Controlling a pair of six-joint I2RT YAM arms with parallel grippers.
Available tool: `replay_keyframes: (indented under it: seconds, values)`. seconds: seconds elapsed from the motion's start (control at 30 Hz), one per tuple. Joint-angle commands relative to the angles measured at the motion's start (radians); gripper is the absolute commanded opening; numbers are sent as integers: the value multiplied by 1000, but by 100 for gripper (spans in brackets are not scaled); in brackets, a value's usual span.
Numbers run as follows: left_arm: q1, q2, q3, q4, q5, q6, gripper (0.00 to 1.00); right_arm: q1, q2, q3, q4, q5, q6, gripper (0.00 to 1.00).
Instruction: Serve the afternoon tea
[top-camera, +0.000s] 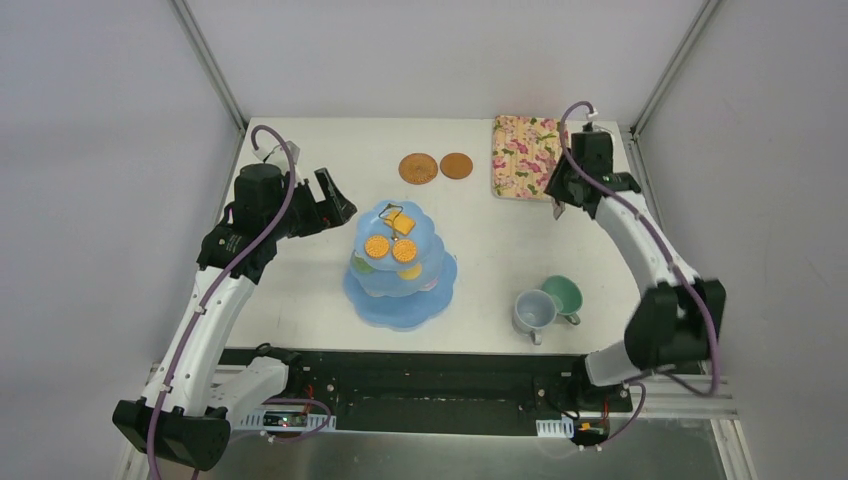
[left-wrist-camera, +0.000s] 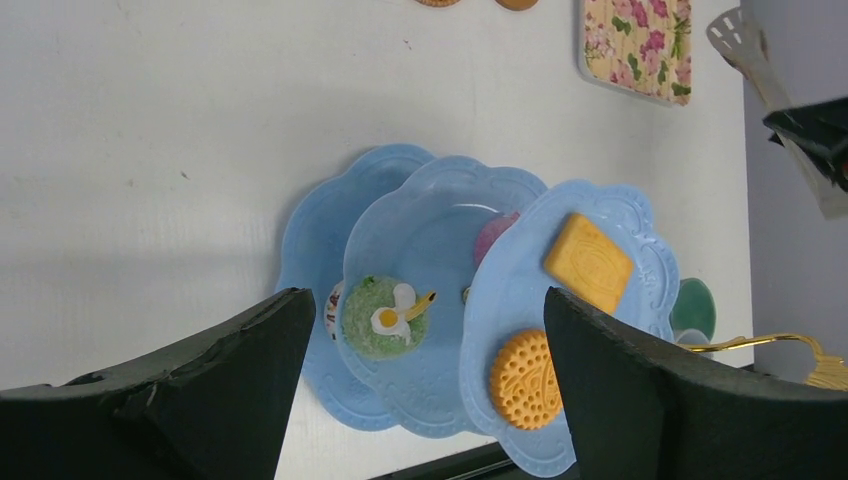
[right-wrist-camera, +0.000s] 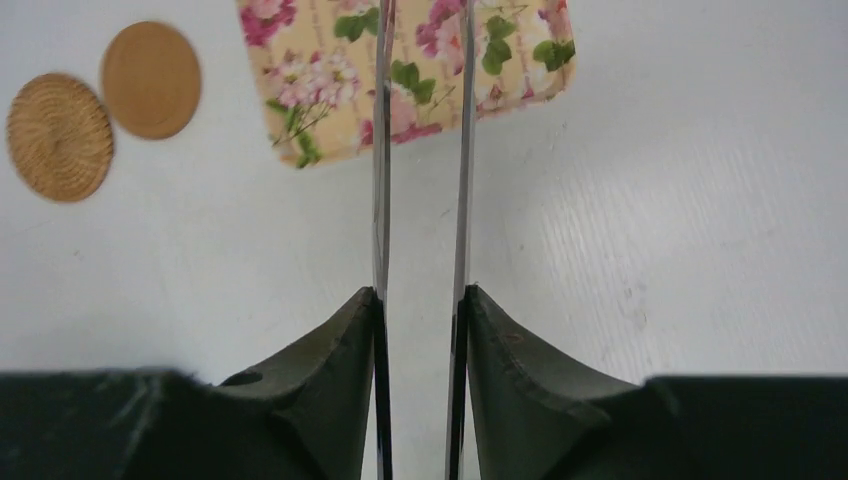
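Table log, one moment.

- We found the three-tier stand upright, a little left of the table's middle and closer to the near edge than the far one.
- Top tier: we noted a rectangular yellow biscuit and two round orange biscuits.
- Middle tier: a green donut with a white-and-yellow decoration. A pink item beside it was half hidden under the top tier.
- The left gripper hung beside the stand on its left-edge side. Its jaws were released and spread wide. In the wrist view the stand showed between the two fingers, apart from both.
- The right gripper was near the far right corner, at the near edge of the floral tray. It was clenched on the metal tongs. The two blades ran forward with a gap between them, and their far ends lay over the tray's near edge.
- The woven coaster and smooth coaster lay side by side near the middle of the far edge, left of the tray.
- The grey-blue cup and green cup stood close together by the near edge, right of centre. We could not tell whether they touched.
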Motion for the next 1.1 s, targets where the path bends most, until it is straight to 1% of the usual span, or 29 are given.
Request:
replay_keyframes:
  seconds: [0.0, 0.07, 0.13, 0.3, 0.47, 0.53, 0.6, 0.7, 0.8, 0.97, 1.07]
  values:
    - [-10, -28, 26, -30, -39, 47, 89, -109, 288, 205, 159, -232, -65, 38]
    - [-9, -34, 30, -43, -45, 54, 89, -125, 426, 309, 131, -240, -104, 38]
    - [-9, -39, 35, -54, -54, 59, 89, -135, 523, 384, 120, -246, -141, 39]
    - [-9, -43, 34, -69, -63, 57, 89, -153, 651, 471, 88, -242, -212, 40]
    - [-9, -47, 25, -69, -67, 51, 89, -160, 687, 463, 56, -236, -228, 44]
    - [-9, -45, 23, -68, -65, 52, 89, -165, 698, 459, 44, -237, -226, 47]
    - [-9, -42, 24, -66, -56, 51, 89, -166, 712, 474, 25, -230, -219, 51]
    - [-9, -36, 28, -67, -40, 48, 89, -165, 762, 555, -39, -220, -204, 56]
    - [-9, -34, 42, -80, -28, 48, 89, -165, 790, 623, -95, -178, -185, 66]
    - [-9, -33, 56, -99, -18, 53, 89, -156, 776, 709, -132, -147, -83, 78]
    - [-9, -35, 52, -100, -3, 39, 88, -132, 792, 802, -165, -136, -9, 80]
